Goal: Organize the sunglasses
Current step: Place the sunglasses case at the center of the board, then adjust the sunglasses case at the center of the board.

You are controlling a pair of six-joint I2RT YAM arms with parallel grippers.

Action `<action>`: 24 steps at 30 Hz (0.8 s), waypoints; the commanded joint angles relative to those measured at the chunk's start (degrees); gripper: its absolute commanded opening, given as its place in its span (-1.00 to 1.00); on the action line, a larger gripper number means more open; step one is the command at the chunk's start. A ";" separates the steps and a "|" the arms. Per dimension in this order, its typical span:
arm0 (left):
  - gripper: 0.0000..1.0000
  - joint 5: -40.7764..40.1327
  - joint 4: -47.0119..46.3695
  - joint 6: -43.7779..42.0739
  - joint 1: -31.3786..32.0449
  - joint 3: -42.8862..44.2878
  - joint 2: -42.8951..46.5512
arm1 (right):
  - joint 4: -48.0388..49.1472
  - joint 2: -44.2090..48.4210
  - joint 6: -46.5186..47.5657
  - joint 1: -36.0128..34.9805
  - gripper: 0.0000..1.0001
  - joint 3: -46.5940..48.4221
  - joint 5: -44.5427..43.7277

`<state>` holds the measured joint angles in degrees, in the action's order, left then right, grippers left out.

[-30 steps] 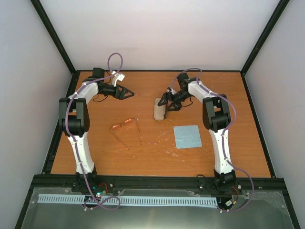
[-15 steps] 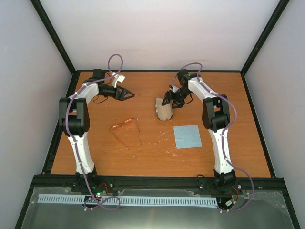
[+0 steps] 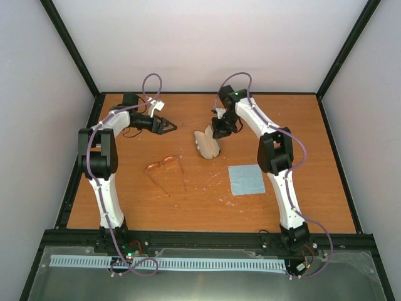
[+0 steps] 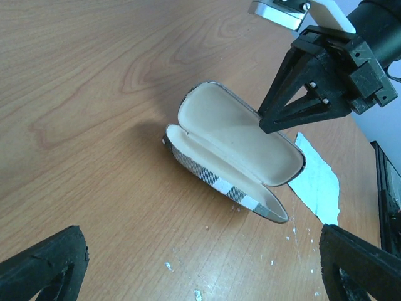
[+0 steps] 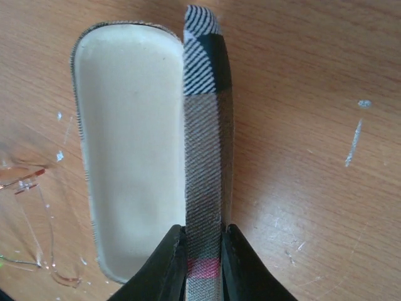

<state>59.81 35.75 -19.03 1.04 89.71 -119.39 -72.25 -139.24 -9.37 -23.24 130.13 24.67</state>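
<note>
Sunglasses (image 3: 164, 165), one pair, lie in open room on the counter (image 3: 125, 200), nearer its left edge than the one case (image 3: 207, 144), whose lid (image 5: 203, 125) the right gripper (image 5: 203, 233) pinches; left gripper (image 3: 169, 126) gapes empty.

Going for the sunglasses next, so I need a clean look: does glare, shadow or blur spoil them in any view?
Top external: even, soft light, no glare; the sunglasses are small, their thin arms faint against the table. Right wrist: cropped at the left edge, see-through lenses hard to pick out. Left wrist: not in frame.
</note>
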 commanded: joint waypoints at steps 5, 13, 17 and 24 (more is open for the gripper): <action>0.99 1.05 -0.76 -0.75 0.02 -0.50 2.01 | -3.61 -1.21 2.10 -2.53 -0.82 2.52 -9.97; 0.99 1.10 -1.11 -0.05 0.02 -0.43 2.09 | 1.03 2.03 4.10 -6.97 -0.94 3.68 -24.31; 0.99 1.02 -1.44 0.28 0.02 -0.41 2.23 | 4.08 3.93 6.35 -9.42 -0.94 3.51 -32.34; 0.99 0.60 -1.64 0.60 0.02 -0.28 2.44 | 9.64 6.97 9.82 -13.40 -0.95 1.69 -46.65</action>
<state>59.81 35.46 -18.90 1.04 89.08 -119.37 -67.35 -137.56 -2.39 -34.70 132.20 -10.22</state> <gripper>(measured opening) 0.995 0.030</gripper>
